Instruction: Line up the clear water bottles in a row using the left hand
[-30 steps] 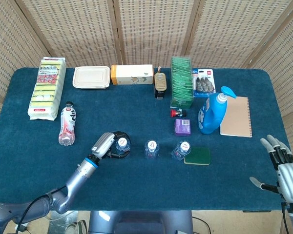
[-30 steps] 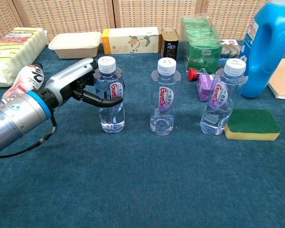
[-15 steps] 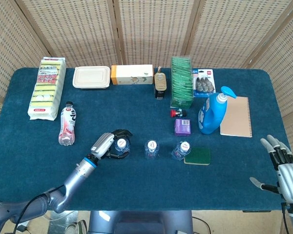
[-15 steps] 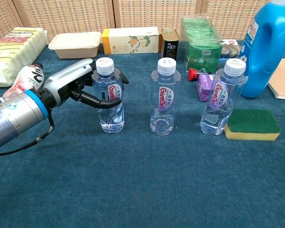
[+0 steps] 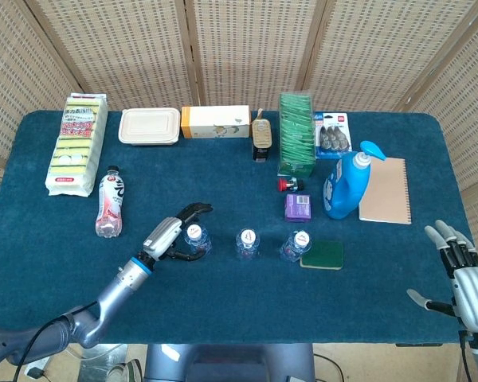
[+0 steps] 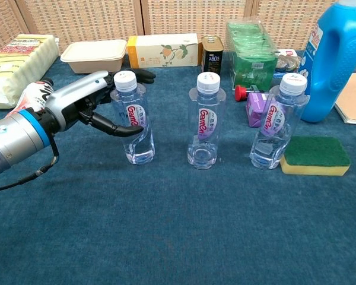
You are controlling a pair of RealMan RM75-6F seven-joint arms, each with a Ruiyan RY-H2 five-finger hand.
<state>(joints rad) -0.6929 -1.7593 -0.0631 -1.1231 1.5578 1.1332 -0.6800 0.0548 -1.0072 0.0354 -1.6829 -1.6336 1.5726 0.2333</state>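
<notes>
Three clear water bottles stand in a row across the near half of the blue table (image 5: 223,183): the left bottle (image 5: 194,237) (image 6: 134,122), the middle bottle (image 5: 247,242) (image 6: 204,127) and the right bottle (image 5: 295,245) (image 6: 275,127). My left hand (image 5: 170,234) (image 6: 88,100) is beside the left bottle, on its left. Its fingers (image 6: 141,73) stretch out behind the bottle, apart from it, and its thumb curves across the bottle's front. The bottle stands on the table. My right hand (image 5: 460,274) hovers open at the table's right front corner, holding nothing.
A green sponge (image 6: 315,154) touches the right bottle. Behind the row are a purple box (image 5: 297,207), a blue detergent jug (image 5: 344,185), a notebook (image 5: 385,191) and a green packet stack (image 5: 295,131). A pink-labelled bottle (image 5: 110,203) lies at the left.
The left hand's fingers have spread off the left bottle and the hand has drawn slightly left. The left bottle has shifted a little left. The right hand has not moved.
</notes>
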